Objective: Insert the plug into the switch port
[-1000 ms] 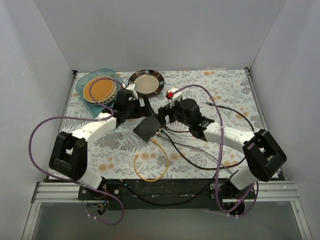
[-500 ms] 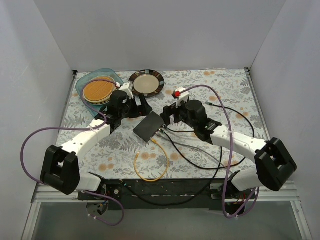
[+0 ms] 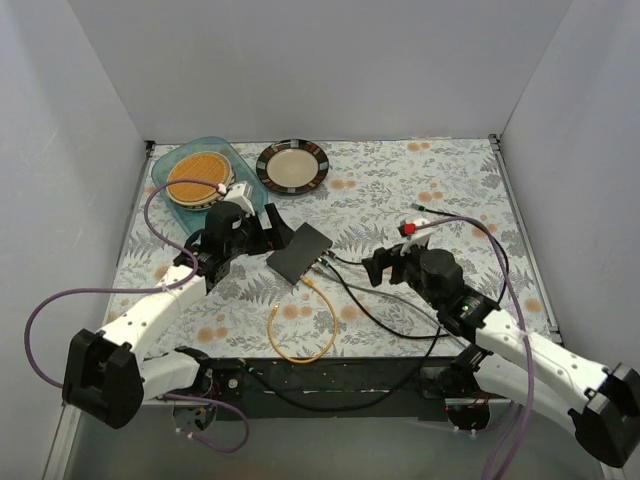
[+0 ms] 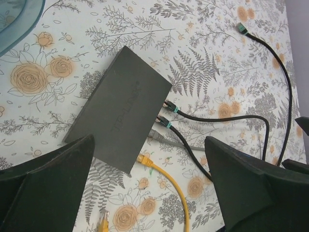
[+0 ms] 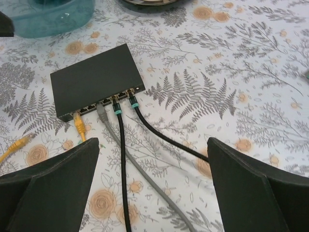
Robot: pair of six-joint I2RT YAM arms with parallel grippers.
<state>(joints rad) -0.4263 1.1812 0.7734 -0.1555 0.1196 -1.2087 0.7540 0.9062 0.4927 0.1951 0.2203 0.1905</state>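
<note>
The switch (image 3: pixel 300 252) lies flat on the flowered cloth (image 3: pixel 400 190), at the middle of the top view. The plug (image 5: pixel 77 119) sits in the port (image 5: pixel 76 112) at the left end of the row in the right wrist view. Its yellow cable (image 3: pixel 300 335) curls in a loop toward the bottom of the top view, and the free end (image 4: pixel 102 222) lies loose on the cloth. Beside the plug, a grey cable (image 5: pixel 104 118) and two black cables (image 5: pixel 118 125) are plugged in too. The left claw (image 4: pixel 149 140) hangs just left of the switch in the top view, spread wide and holding nothing. The right claw (image 5: pixel 153 140) is off to the switch's right, apart from it, also wide and empty. A plate (image 3: pixel 265 160) and a teal tray (image 3: pixel 157 180) stand at the upper left.
</note>
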